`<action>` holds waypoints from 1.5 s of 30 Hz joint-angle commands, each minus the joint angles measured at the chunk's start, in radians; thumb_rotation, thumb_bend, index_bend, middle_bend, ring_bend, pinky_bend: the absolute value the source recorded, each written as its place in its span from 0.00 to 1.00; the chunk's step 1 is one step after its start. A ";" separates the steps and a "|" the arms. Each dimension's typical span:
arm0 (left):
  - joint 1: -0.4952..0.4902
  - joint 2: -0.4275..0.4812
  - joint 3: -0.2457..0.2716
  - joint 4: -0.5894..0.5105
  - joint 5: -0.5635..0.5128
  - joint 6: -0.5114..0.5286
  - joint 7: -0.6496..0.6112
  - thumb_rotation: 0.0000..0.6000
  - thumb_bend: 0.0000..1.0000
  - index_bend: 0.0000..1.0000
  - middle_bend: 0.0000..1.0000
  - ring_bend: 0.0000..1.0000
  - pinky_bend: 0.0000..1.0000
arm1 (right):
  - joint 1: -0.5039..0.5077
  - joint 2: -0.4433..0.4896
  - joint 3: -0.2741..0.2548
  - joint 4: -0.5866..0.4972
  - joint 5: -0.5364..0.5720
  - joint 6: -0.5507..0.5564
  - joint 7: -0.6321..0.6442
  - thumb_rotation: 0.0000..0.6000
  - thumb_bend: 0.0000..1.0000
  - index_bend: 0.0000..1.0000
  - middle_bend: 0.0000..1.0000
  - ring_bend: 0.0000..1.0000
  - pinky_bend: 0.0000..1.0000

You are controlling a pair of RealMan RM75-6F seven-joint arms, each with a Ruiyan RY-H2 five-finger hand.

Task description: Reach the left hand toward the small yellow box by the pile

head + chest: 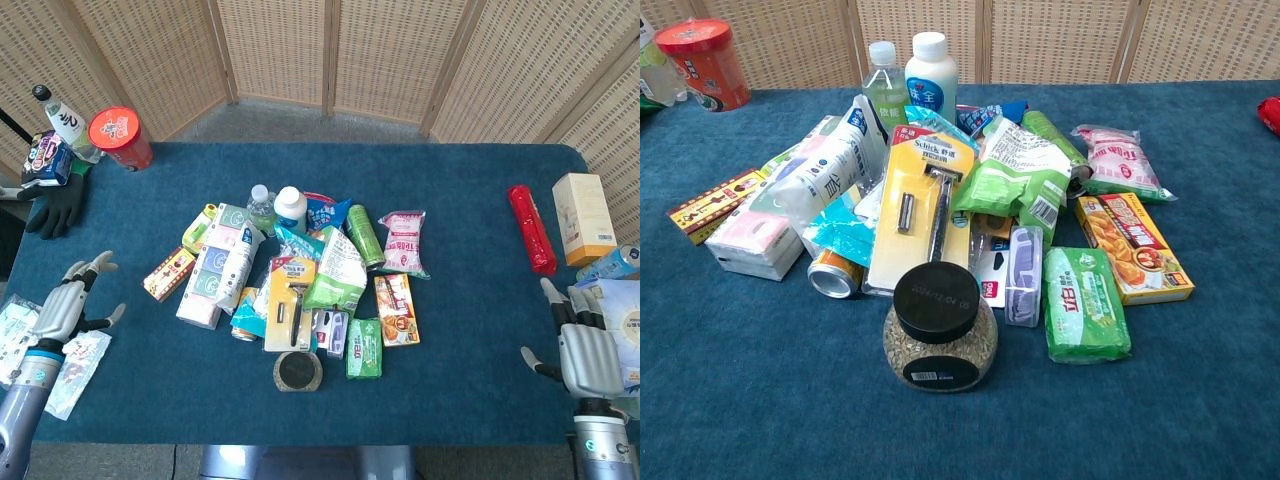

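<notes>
Fingers spread and empty, that's the left hand (pixel 68 303), hovering over the blue table (pixel 450 200) near its left edge, above a clear plastic packet (pixel 70 362). Nothing in its grasp. It shows only in the head view; the chest view has no hand in it at all.

The small yellow box (pixel 168 273) lies flat on the cloth at the left side of the pile, tilted on a diagonal, just beside the white tissue pack (pixel 205 290). In the chest view the same small yellow box (pixel 715 205) sits at the far left, its end touching or nearly touching the tissue pack (pixel 748 243); I cannot tell which. Hand and box are clearly apart, with bare blue cloth between them.

Over on the other side, the right hand (pixel 587 350) is raised near the table's right edge, back of the hand up, fingers extended and parted, holding nothing. A red tube (pixel 531 228) lies beyond it.

Front of the pile: a black-lidded jar (pixel 939 330) standing upright, and a razor pack (pixel 920 210) leaning behind it.
</notes>
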 commanded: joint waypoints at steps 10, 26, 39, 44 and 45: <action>-0.044 -0.018 -0.030 -0.102 -0.162 -0.012 0.464 0.94 0.40 0.00 0.12 0.16 0.00 | -0.005 0.019 -0.007 -0.015 -0.011 -0.005 0.034 1.00 0.23 0.00 0.20 0.04 0.08; -0.116 -0.161 -0.076 -0.028 -0.281 -0.069 0.524 0.95 0.39 0.00 0.11 0.16 0.01 | -0.027 0.046 -0.021 -0.019 -0.019 -0.009 0.116 1.00 0.23 0.00 0.20 0.03 0.08; -0.139 -0.247 -0.088 0.064 -0.271 -0.113 0.418 0.95 0.38 0.00 0.10 0.14 0.01 | -0.033 0.066 -0.036 -0.028 -0.028 -0.029 0.155 1.00 0.23 0.00 0.20 0.02 0.08; -0.142 -0.259 -0.081 0.088 -0.268 -0.119 0.420 0.95 0.38 0.00 0.11 0.14 0.01 | -0.032 0.070 -0.035 -0.036 -0.031 -0.033 0.172 0.99 0.23 0.00 0.20 0.02 0.08; -0.143 -0.262 -0.079 0.093 -0.268 -0.119 0.423 0.95 0.38 0.00 0.11 0.14 0.01 | -0.033 0.071 -0.036 -0.038 -0.034 -0.033 0.178 0.99 0.23 0.00 0.20 0.02 0.08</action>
